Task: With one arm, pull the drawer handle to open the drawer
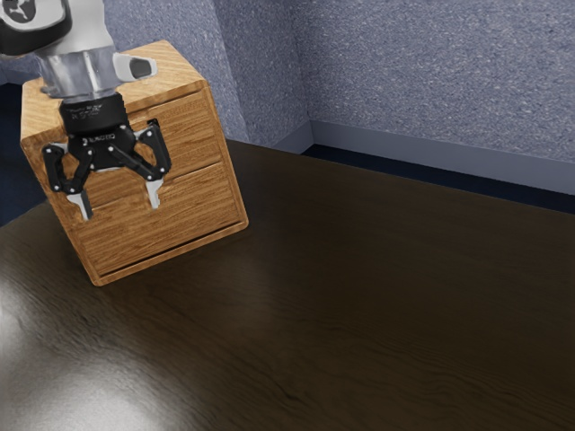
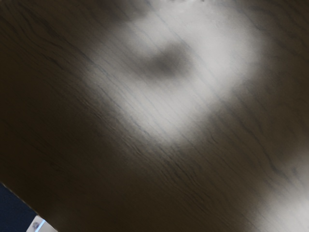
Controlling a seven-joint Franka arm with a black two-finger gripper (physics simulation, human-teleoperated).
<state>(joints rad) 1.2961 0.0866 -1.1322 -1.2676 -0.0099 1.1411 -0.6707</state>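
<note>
tabletop [image 1: 377, 296] of dark, almost black wood runs across most of the exterior view. its grain goes in long streaks, and a soft white glare [image 1: 54, 359] lies on it toward that view's lower left. behind it a speckled blue-grey wall [image 1: 431, 63] turns a corner. a paler baseboard [image 1: 431, 148] runs along the wall's foot, with a strip of dark blue floor [image 1: 449, 175] between it and the table's far edge.

the wooden cabinet [image 1: 193, 202] sits on the table at the exterior view's upper left. it is light oak in colour and turned so its front faces partly toward the camera. i can see the seams of stacked drawer fronts on that face, an upper and a lower one, and both of them look flush with the box. i cannot make out a handle.

my arm [image 1: 81, 67] comes down from the upper left. the claw [image 1: 119, 205] hangs in front of the cabinet's face with its two fingers spread wide and pointing down, and nothing is between them. i cannot tell whether it touches the wood.

from the wrist camera i see the same dark table surface [image 2: 58, 145] under the hand. a broad bright sheen [image 2: 212, 96] lies on it, with a blurred dark shadow [image 2: 164, 63] inside the sheen. past the table's edge i see a sliver of blue floor [image 2: 12, 212].
</note>
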